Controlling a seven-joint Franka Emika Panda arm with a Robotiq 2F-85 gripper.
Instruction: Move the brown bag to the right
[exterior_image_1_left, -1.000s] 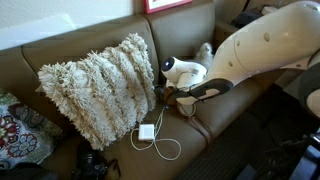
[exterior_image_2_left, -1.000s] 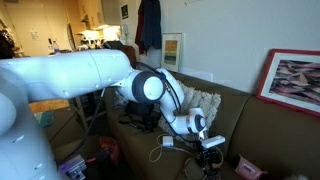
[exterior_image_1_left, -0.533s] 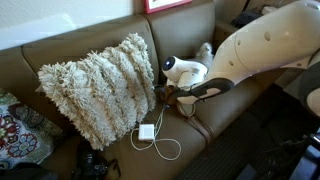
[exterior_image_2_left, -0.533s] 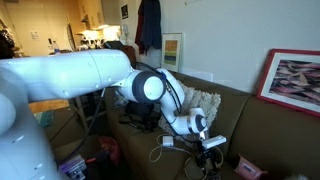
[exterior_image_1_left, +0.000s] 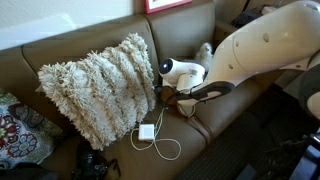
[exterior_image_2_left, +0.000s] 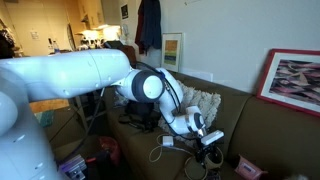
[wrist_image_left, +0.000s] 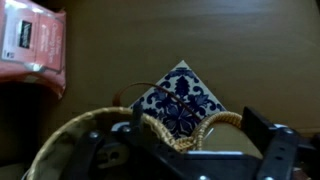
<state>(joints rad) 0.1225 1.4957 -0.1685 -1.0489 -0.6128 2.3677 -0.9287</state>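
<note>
Gripper has its jaws spread wide over the brown bag, which sits on the couch at 6 o'clock from the blue square. Best to lift straight up slowly so no finger snags it.

Tan brown bag (woven) on couch

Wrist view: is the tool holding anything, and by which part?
Nothing looks held: the tool stands open, with the rim of the brown bag lying between its spread jaws.
</note>
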